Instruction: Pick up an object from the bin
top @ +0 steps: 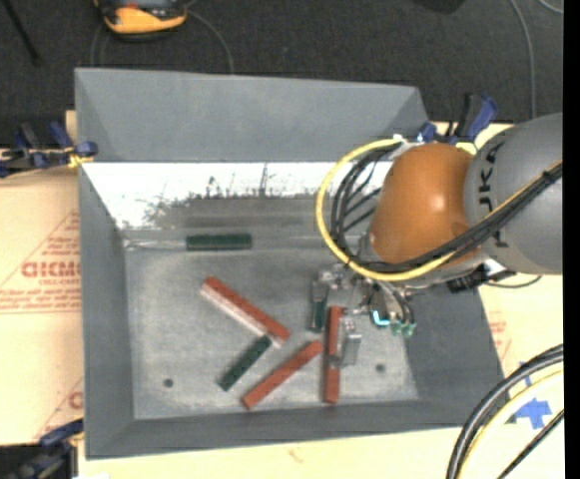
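The hand (337, 329) sits low at the four o'clock part of the bin (105, 297), over the upper end of a red stick (330, 379) lying twelve-to-six. Clenched or released: cannot tell. Possibly a dark green piece (316, 314) touches its nine o'clock side. Other sticks (280, 375) lie near, toward eight o'clock.

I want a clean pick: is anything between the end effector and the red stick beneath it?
Nothing visible: the end effector sits right over the red stick; a slanted red stick lies beside it.
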### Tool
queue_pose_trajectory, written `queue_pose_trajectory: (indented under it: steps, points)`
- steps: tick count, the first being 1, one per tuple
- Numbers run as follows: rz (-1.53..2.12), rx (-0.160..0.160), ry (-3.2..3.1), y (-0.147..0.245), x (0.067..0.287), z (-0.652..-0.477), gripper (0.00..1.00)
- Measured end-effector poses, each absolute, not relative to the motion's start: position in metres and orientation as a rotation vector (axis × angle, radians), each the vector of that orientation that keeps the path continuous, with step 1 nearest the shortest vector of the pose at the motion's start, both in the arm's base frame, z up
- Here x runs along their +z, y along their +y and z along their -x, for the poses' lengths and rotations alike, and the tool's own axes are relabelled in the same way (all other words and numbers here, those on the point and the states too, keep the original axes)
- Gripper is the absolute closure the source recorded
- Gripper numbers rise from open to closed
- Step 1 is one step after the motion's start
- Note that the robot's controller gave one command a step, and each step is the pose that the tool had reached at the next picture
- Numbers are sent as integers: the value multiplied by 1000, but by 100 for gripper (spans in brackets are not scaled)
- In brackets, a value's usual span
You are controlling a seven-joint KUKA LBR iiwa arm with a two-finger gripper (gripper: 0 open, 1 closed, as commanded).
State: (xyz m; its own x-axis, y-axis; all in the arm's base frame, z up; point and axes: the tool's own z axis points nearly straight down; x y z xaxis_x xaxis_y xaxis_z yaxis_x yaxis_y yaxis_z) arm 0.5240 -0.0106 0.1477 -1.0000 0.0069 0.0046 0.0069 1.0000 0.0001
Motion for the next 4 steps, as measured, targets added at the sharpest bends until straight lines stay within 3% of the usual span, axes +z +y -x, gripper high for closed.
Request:
queue_pose_trajectory:
  steps: [1, 2, 3, 4]
  points:
    - [10, 1, -3145, -11, 152, -526, 100]
    - [9, 1, -3145, -11, 152, -526, 0]
    - [9, 1, -3145, -11, 152, -526, 0]
    - [52, -2, -3151, -4, 97, -517, 0]
